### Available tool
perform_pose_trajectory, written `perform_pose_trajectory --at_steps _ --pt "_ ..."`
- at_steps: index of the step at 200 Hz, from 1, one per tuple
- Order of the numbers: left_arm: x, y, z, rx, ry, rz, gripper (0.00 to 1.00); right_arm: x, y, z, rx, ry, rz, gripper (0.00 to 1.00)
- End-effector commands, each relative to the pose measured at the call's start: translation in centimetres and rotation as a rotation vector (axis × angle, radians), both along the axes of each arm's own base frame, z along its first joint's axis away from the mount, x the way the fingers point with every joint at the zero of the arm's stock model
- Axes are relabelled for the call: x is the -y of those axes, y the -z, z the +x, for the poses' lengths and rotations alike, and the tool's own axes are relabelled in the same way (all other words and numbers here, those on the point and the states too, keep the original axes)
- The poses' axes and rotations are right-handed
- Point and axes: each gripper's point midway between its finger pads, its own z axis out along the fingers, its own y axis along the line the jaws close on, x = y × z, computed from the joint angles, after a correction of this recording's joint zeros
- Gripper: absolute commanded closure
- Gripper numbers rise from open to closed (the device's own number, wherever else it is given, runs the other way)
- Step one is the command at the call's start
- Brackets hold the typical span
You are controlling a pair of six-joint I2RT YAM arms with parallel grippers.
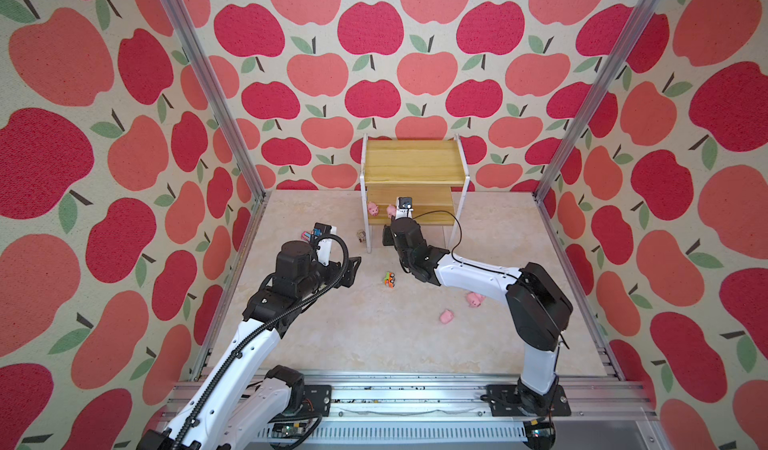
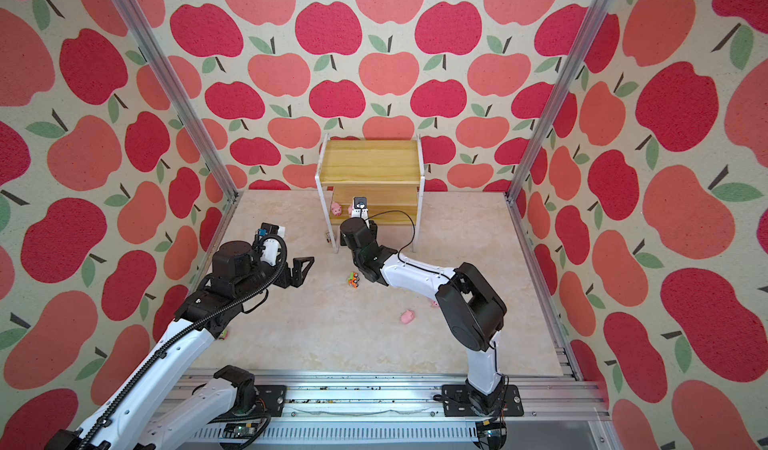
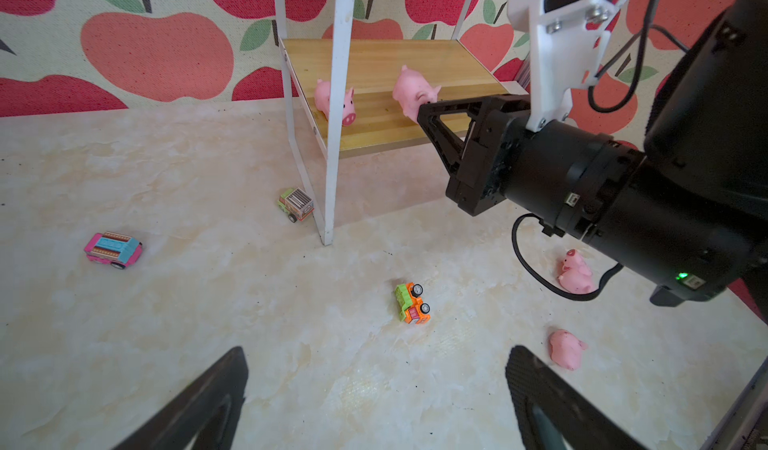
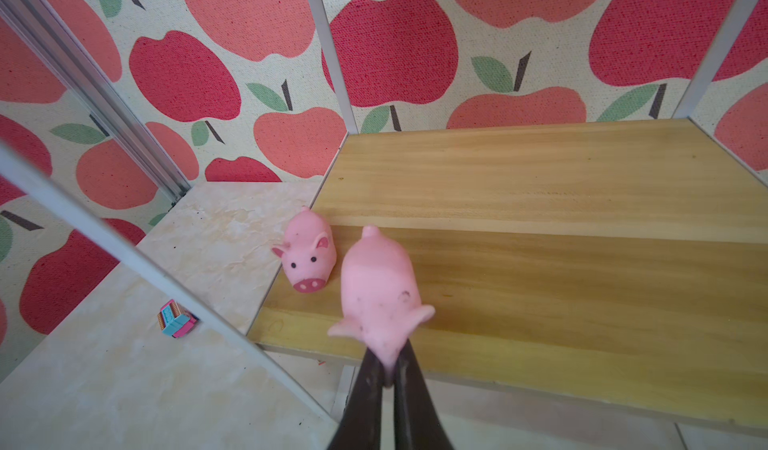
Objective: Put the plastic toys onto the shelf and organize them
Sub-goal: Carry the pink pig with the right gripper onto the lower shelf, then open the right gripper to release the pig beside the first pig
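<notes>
The counter point(image 1: 332, 344) carries the shelf point(image 1: 414, 165) at its far edge. The top board is bare and the lower board point(image 4: 540, 261) holds one pink pig point(image 4: 309, 256) near its left end. The right fingers point(image 4: 365, 398) pinch tight on a second pig point(image 4: 380, 290) by its head end, tail pointing inward just beside the first, seemingly so the pigs form a row. Whether it touches the board, I cannot tell. The left fingers point(image 3: 208, 394) gape wide and empty above the counter, probably keeping clear of the shelf. Loose on the counter lie a third pig point(image 3: 575, 272), a fourth pig point(image 3: 566, 349), a pink truck point(image 3: 113, 249), an orange-green truck point(image 3: 412, 303) and a green truck point(image 3: 296, 205) just beside the shelf's front leg
</notes>
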Motion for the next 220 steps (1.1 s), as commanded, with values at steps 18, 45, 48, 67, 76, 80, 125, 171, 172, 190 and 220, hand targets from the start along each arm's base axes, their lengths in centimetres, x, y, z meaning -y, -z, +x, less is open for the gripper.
perform_pose_trajectory --at_steps 18,45,48,67,76,80,125,171,172,190,220 --pt "-0.1 -0.1 0.3 0.008 -0.011 0.01 0.01 0.1 0.3 2.1 0.0 0.08 0.001 0.91" --pt "-0.2 -0.1 0.3 0.007 -0.016 0.011 0.01 0.1 0.7 3.1 -0.002 0.098 -0.005 0.9" --pt "-0.2 -0.1 0.3 0.006 -0.018 0.012 0.01 0.1 0.8 3.3 -0.004 0.101 -0.004 0.9" --pt "-0.2 -0.1 0.4 0.003 -0.019 0.015 0.01 0.1 1.1 3.8 -0.006 0.108 -0.005 0.9" --pt "-0.2 0.0 0.3 0.001 -0.02 0.015 0.01 0.0 1.3 4.0 -0.007 0.109 -0.006 0.9" --pt "-0.3 0.0 0.4 0.001 -0.021 0.016 0.01 -0.1 1.4 4.1 -0.007 0.108 -0.008 0.9" --pt "-0.3 -0.1 0.4 0.003 -0.024 0.016 0.01 -0.5 2.2 4.8 -0.018 0.115 -0.027 0.9" --pt "-0.3 -0.2 0.3 0.005 -0.024 0.016 0.01 -0.9 2.8 5.2 -0.028 0.115 -0.039 0.88" --pt "-0.3 -0.2 0.3 0.004 -0.024 0.016 0.01 -0.9 2.8 5.2 -0.029 0.116 -0.039 0.88" --pt "-0.3 -0.2 0.3 0.005 -0.025 0.017 0.01 -0.8 3.0 5.3 -0.036 0.12 -0.04 0.87" --pt "-0.4 -0.2 0.3 0.004 -0.025 0.017 0.01 -0.9 3.1 5.2 -0.04 0.115 -0.037 0.79"
